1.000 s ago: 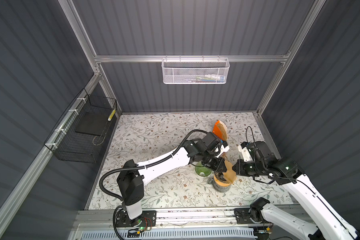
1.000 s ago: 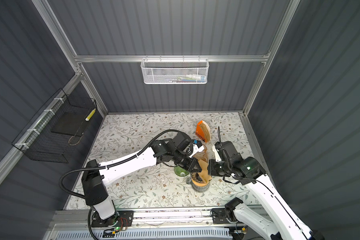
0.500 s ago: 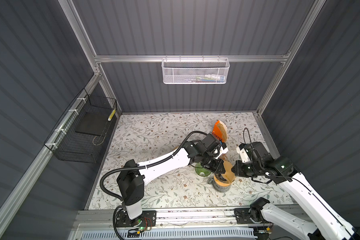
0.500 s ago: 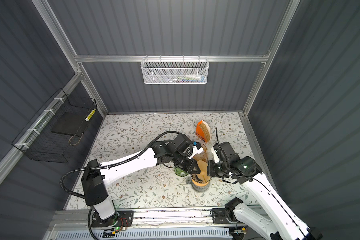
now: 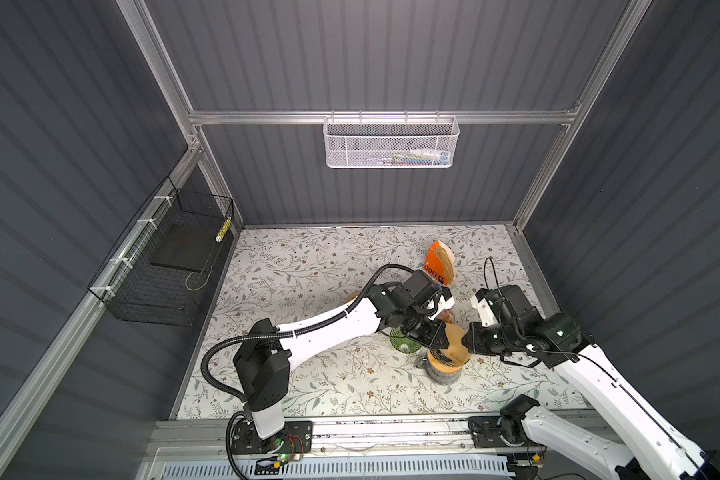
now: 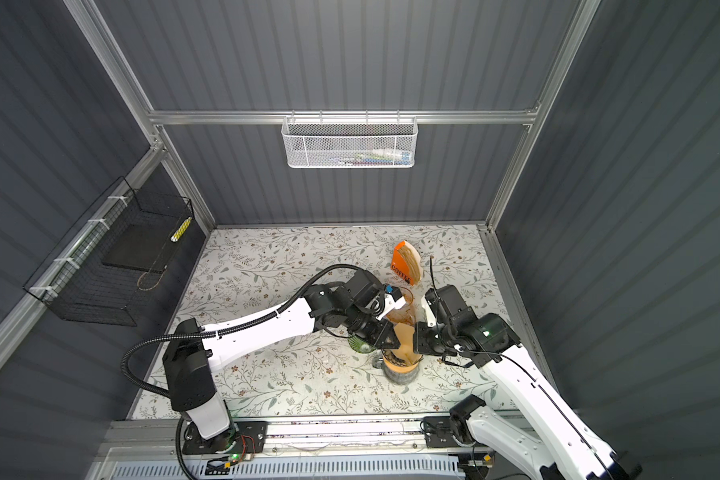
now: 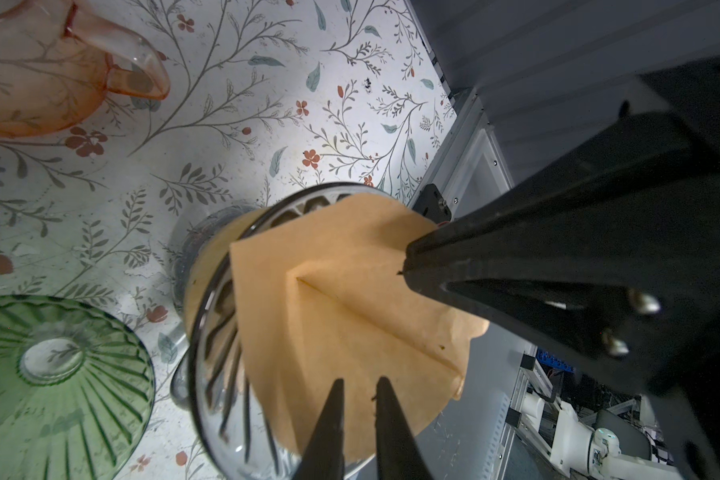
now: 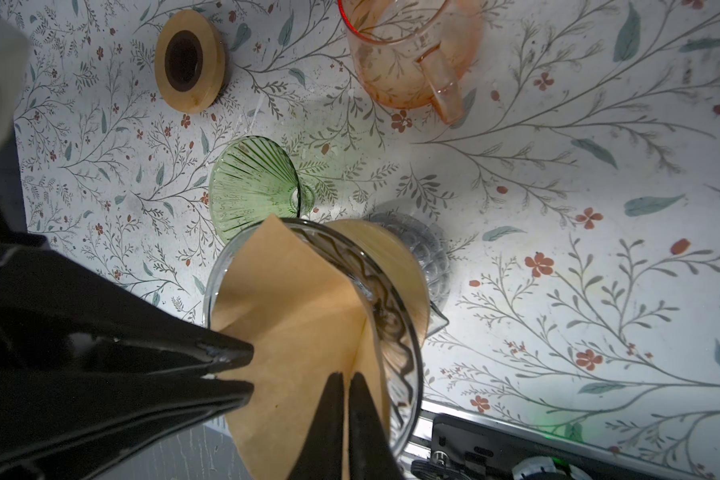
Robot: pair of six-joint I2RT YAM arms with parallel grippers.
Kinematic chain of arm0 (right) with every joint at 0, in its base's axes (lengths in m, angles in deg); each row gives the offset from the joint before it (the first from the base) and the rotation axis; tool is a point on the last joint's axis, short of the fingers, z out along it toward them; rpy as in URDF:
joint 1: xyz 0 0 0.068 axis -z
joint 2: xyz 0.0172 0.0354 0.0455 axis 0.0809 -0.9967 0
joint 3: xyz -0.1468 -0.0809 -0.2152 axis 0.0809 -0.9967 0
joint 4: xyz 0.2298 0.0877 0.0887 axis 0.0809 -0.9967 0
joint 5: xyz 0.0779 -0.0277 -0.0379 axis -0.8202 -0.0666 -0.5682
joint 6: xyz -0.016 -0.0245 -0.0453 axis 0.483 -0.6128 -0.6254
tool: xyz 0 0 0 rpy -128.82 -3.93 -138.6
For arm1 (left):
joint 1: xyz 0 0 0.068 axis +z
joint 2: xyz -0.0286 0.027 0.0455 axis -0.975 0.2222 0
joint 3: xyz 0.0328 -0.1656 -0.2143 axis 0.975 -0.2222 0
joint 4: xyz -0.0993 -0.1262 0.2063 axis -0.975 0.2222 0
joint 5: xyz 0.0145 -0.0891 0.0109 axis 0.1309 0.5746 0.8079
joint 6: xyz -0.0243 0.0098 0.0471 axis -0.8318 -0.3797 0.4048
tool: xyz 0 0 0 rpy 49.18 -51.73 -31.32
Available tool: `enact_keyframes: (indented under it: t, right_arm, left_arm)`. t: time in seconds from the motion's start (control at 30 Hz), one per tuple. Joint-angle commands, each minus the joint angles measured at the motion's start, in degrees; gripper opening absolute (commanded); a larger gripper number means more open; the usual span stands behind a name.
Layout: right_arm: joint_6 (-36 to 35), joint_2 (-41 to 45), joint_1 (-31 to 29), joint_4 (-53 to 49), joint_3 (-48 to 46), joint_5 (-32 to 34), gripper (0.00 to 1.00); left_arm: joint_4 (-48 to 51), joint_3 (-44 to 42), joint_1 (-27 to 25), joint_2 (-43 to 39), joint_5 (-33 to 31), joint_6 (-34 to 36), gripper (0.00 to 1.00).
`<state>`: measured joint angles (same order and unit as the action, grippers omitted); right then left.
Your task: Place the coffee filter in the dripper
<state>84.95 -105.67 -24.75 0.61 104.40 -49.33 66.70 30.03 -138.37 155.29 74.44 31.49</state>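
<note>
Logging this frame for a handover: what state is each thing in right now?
filter: folded, tilted, partly in clear dripper, top above rim
clear dripper: upright, filter partly inside
left pincer: slightly open at filter, closing
right pincer: shut on filter
green dripper: empty
jug: empty
wooden ring: lying flat
filter pack: standing, filters showing

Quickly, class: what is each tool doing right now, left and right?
Left tool: closing at the coffee filter, still slightly open.
Right tool: closed on the same coffee filter.
</note>
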Motion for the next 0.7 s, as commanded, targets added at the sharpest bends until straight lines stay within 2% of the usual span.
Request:
enact_keyframes:
  t: [0.0,0.67]
  right_arm:
    - [-0.4,-0.1,0.1,0.5,-0.9,0.2,0.10]
    - [-0.5,-0.8,0.1,2.2,-3.2,-0.4,0.09]
  left_arm:
    - [-0.5,-1.0,-0.2,-1.5,-0.6,0.0,0.16]
    - [-1.2,-2.6,-0.1,-2.0,-2.0,-0.3,0.15]
